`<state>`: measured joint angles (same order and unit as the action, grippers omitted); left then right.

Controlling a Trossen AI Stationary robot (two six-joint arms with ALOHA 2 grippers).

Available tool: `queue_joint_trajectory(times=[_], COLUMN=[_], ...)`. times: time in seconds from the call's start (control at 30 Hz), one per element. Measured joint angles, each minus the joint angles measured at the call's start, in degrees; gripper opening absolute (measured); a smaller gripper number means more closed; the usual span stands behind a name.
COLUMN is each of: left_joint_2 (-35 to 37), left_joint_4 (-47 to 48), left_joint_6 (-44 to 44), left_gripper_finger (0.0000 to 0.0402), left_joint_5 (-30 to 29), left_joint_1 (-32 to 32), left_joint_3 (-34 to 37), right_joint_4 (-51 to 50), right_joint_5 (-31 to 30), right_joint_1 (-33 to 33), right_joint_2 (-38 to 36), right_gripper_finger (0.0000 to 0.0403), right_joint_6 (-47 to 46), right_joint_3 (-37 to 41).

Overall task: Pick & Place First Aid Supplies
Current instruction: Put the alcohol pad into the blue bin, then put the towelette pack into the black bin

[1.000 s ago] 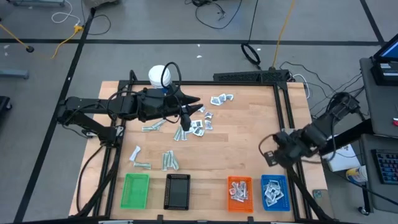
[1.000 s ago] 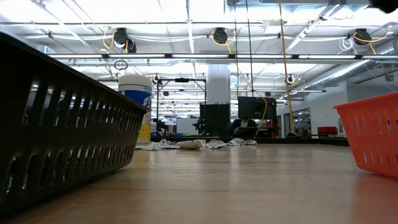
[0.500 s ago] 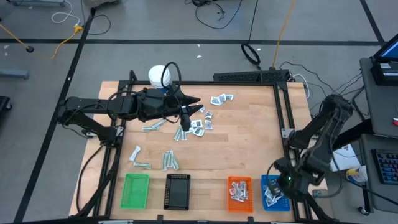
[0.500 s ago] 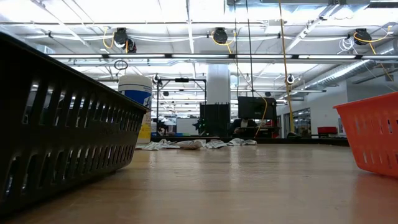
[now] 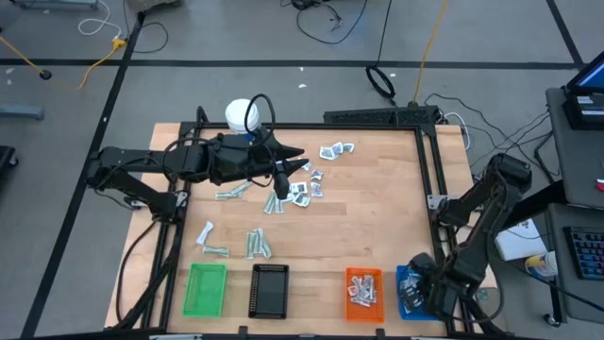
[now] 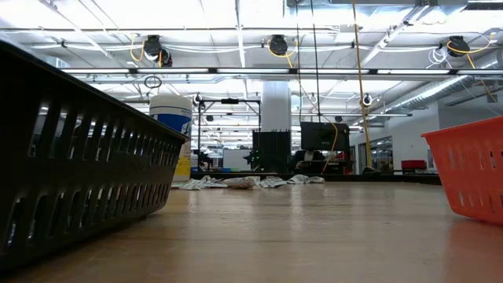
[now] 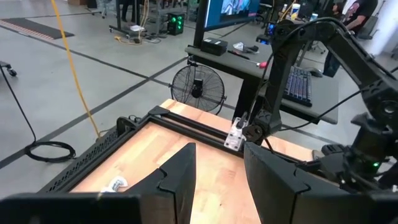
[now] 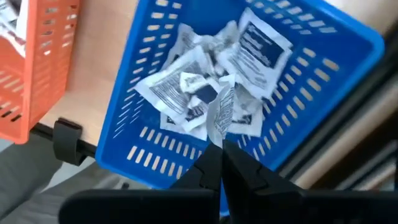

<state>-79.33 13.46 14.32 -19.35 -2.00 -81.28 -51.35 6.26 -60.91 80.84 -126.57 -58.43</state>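
Over the blue tray [image 8: 348, 46], the right gripper [image 8: 219, 163] pinches a white sachet [image 8: 222, 112] tight; dropped crooked, it could miss.

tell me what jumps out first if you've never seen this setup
The right gripper over the blue tray at the table's near right corner, shut on a white sachet above a heap of them. Then the left gripper poised over loose packets scattered mid-table.
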Motion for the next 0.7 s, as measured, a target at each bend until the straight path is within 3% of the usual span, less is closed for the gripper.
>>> queue_joint_trajectory(times=[0.2, 0.53, 0.7], left_joint_2=[0.0, 0.0, 0.0], left_joint_4=[0.4, 1.8, 1.8], left_joint_6=[2.3, 2.5, 2.4], left_gripper_finger=[0.0141, 0.0141, 0.0141], left_joint_5=[0.0, 1.5, 2.1], left_joint_1=[0.0, 0.0, 0.0], left_joint_3=[0.0, 0.0, 0.0], right_joint_4=[1.6, 1.1, -0.8], right_joint_5=[0.0, -0.3, -0.4], right_joint_1=[0.0, 0.1, 0.7], right_joint_2=[-0.4, -4.6, -8.3], right_gripper_finger=[0.0024, 0.0183, 0.0226], right_joint_6=[1.7, 4.1, 7.3], right_joint_3=[0.3, 0.3, 0.3])
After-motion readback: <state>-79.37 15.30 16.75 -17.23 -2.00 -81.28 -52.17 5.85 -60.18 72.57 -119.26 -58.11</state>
